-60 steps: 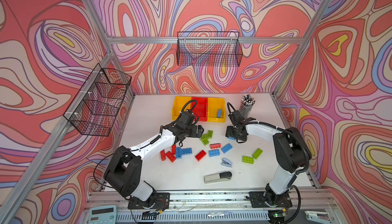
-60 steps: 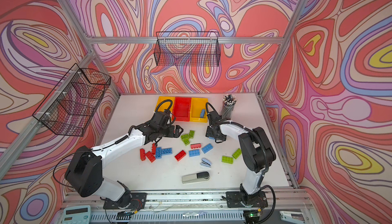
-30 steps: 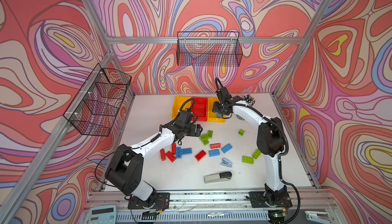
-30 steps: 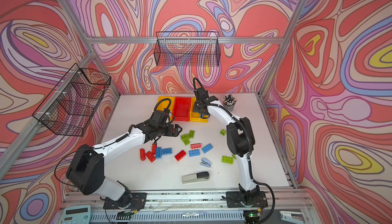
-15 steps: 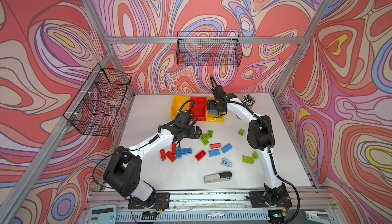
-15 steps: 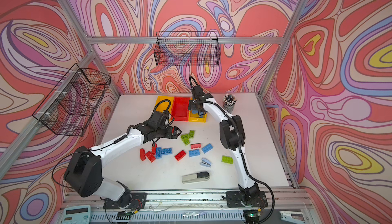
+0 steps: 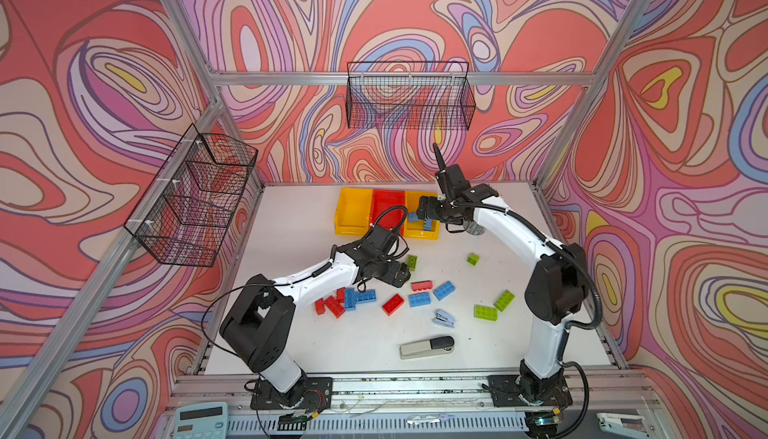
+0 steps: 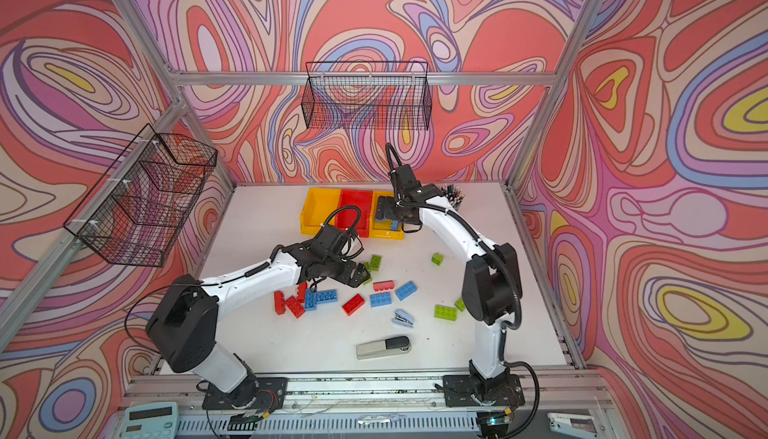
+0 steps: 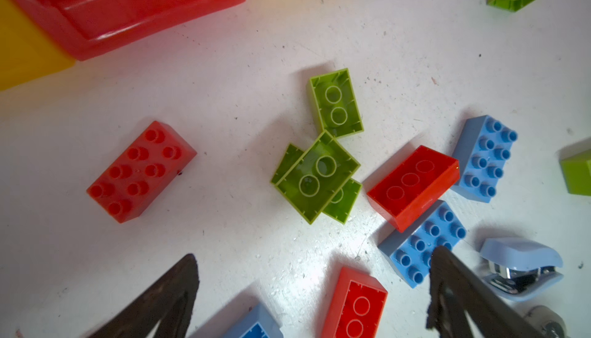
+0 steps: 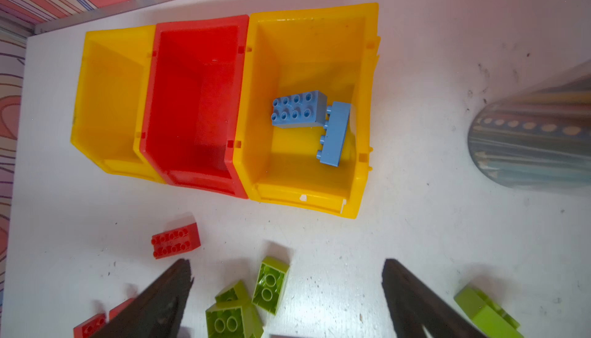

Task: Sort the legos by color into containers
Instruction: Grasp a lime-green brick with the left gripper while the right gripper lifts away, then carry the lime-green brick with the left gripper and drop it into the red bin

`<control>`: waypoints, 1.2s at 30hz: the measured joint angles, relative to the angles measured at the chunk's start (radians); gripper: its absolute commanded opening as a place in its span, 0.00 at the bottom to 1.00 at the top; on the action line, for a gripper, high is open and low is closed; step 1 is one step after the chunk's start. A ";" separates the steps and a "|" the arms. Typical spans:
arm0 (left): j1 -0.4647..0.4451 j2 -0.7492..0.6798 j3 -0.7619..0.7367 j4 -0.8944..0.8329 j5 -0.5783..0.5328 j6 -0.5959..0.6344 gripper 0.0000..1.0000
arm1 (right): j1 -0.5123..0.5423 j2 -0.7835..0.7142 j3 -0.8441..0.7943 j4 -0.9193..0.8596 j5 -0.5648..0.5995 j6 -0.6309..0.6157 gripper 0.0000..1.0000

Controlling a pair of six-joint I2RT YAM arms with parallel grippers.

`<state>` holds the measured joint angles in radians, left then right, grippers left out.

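A white tabletop [image 7: 299, 225] sits inside walls patterned with red, pink and blue swirls. The right gripper [image 10: 287, 266] hangs over the row of containers [image 8: 320, 212], its jaws spread wide and holding nothing. Ahead of its fingers, the end yellow bin [image 10: 307, 48] holds two blue legos [image 10: 299, 109]: one studs up, the other on its side and touching it. The red bin [image 10: 192, 96] adjoins that bin, and the other yellow bin [image 10: 108, 96] lies beyond. The left gripper [image 9: 316, 253] hovers low over the loose bricks, also wide open and empty. A cluster of lime green legos [image 9: 316, 176], undersides up, lies just ahead of its fingertips. A red lego [image 9: 412, 186] and a light-blue stapler [image 9: 521, 269] lie near one finger.
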<state>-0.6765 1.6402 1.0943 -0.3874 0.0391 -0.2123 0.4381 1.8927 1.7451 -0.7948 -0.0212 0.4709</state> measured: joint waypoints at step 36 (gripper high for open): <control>-0.003 0.241 0.156 0.018 -0.071 0.089 0.24 | -0.118 -0.319 -0.276 -0.094 -0.050 -0.014 0.98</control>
<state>-0.6792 1.8812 1.2503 -0.3695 -0.0322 -0.1234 0.3199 1.5734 1.4689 -0.8886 -0.0711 0.4568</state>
